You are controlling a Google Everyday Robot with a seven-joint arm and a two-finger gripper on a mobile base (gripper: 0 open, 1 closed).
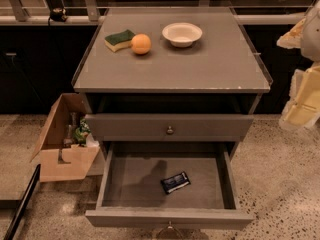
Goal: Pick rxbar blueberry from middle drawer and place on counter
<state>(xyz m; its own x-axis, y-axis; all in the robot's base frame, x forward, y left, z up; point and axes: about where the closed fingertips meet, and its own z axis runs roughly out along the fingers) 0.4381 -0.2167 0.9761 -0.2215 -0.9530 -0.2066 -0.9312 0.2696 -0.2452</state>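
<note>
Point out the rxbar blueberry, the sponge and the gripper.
rxbar blueberry point(175, 182): camera view, middle of wrapper.
sponge point(119, 39): camera view, green top face.
gripper point(301, 105): camera view, pale body at right edge.

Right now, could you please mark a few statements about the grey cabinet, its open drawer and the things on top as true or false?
1. The small dark blue-black wrapped rxbar blueberry lies on the floor of the open grey-brown middle drawer. True.
2. The round white bowl holds the orange fruit. False: the orange fruit sits on the flat grey counter, beside the green-and-yellow sponge.
3. The gripper is down inside the drawer. False: it hangs at the right edge of the view, apart from the bar.
4. An open cardboard box stands on the floor left of the cabinet. True.
</note>
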